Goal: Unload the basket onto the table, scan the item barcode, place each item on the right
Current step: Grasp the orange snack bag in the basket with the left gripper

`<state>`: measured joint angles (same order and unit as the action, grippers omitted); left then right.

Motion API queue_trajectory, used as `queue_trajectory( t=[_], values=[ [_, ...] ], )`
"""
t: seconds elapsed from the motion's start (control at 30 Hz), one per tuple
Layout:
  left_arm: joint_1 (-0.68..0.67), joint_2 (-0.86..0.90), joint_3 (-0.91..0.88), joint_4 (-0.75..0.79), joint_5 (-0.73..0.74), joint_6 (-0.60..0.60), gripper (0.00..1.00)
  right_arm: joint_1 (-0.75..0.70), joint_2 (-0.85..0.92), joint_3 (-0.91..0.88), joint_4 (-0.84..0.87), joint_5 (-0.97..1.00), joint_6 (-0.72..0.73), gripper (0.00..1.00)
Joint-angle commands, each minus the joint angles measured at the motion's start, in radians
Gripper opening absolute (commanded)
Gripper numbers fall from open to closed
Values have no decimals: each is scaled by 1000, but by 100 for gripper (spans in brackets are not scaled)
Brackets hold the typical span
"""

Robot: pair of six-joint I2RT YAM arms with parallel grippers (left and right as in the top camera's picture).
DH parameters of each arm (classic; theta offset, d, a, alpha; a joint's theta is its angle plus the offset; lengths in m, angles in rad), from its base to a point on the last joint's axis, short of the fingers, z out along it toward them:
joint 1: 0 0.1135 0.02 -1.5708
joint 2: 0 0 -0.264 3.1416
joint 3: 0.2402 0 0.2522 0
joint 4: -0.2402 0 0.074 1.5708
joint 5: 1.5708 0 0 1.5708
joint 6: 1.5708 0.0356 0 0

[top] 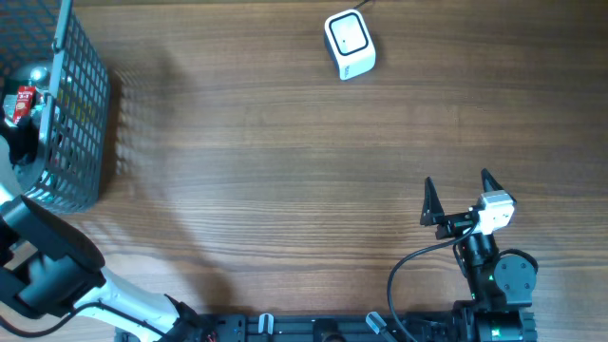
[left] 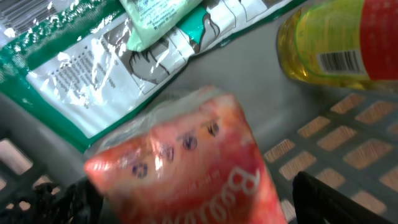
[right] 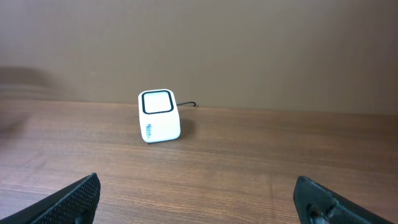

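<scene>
Straddling red packet (left: 180, 149) in basket (top: 81, 95), left pincer (left: 193, 193) spread; bottle (left: 336, 43), green pouch (left: 81, 81) crowd close. Right pincer (top: 457, 185) released.

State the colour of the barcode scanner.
White barcode scanner with a dark square outline on top; best seen from the right wrist.

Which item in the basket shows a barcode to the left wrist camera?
The yellow bottle, top right: a barcode shows on it. The red packet and the green bag show none.

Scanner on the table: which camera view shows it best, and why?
The right wrist view: the scanner stands unobstructed, its top window and side visible. Overhead shows it small, from above. The left wrist view misses it.
</scene>
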<state>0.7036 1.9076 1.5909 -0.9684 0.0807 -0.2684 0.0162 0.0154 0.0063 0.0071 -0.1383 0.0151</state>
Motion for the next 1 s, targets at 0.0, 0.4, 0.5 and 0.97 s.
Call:
queue_trajectory(
  t=[0.0, 0.4, 0.5, 0.97],
  values=[
    [6, 12, -48, 25, 15, -2, 88, 3, -6, -1, 4, -16, 12, 100],
    [6, 12, -100, 94, 13, -2, 82, 3, -6, -1, 4, -16, 12, 100],
    [6, 12, -100, 95, 13, -2, 82, 3, -6, -1, 4, -16, 12, 100],
    [6, 39, -100, 94, 13, -2, 68, 3, -6, -1, 4, -16, 11, 100]
  ],
)
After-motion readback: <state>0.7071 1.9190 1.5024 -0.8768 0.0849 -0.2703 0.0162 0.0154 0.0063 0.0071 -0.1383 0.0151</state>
